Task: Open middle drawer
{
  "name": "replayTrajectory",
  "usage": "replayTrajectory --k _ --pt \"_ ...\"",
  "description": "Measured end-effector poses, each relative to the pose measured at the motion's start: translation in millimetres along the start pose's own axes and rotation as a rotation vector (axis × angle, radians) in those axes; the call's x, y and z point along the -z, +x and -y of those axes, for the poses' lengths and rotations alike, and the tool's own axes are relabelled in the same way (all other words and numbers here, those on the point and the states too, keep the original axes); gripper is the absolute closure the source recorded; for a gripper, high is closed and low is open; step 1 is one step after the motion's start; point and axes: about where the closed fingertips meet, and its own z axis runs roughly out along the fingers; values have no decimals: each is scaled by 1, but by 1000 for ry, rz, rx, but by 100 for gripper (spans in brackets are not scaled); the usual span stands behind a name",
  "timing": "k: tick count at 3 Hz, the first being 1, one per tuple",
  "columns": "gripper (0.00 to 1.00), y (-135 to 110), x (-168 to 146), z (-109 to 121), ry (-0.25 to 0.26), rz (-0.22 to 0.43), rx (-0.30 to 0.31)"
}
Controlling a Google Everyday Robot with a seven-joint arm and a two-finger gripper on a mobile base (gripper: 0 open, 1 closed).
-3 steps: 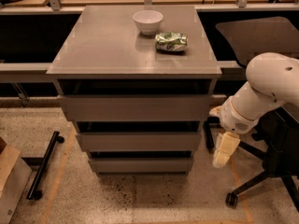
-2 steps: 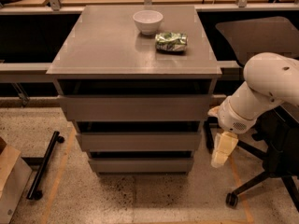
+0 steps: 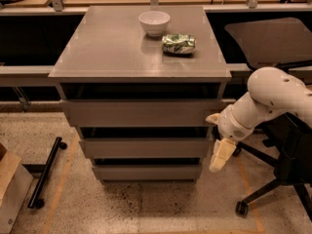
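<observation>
The grey cabinet (image 3: 141, 65) stands in the middle with three drawer fronts. The middle drawer (image 3: 144, 147) is the second front, plain grey and handleless, and looks closed like the other two. My gripper (image 3: 219, 156) hangs at the end of the white arm (image 3: 273, 99), just right of the cabinet's right edge, level with the middle drawer. It points down and holds nothing that I can see.
A white bowl (image 3: 154, 22) and a crumpled green bag (image 3: 178, 44) lie on the cabinet top. A black office chair (image 3: 282, 145) stands to the right behind my arm. A black bar with wheels (image 3: 46, 172) and a cardboard box (image 3: 9, 189) lie on the floor at left.
My arm and gripper have shifted slightly left, closer to the cabinet's right side. The drawers have not moved.
</observation>
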Motion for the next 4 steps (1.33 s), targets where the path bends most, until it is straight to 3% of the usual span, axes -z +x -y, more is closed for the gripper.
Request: replayTrajectory --k 2,4 --pt "0 10 -58 21 -49 116 9" --pt "0 17 -67 17 -76 105 -12"
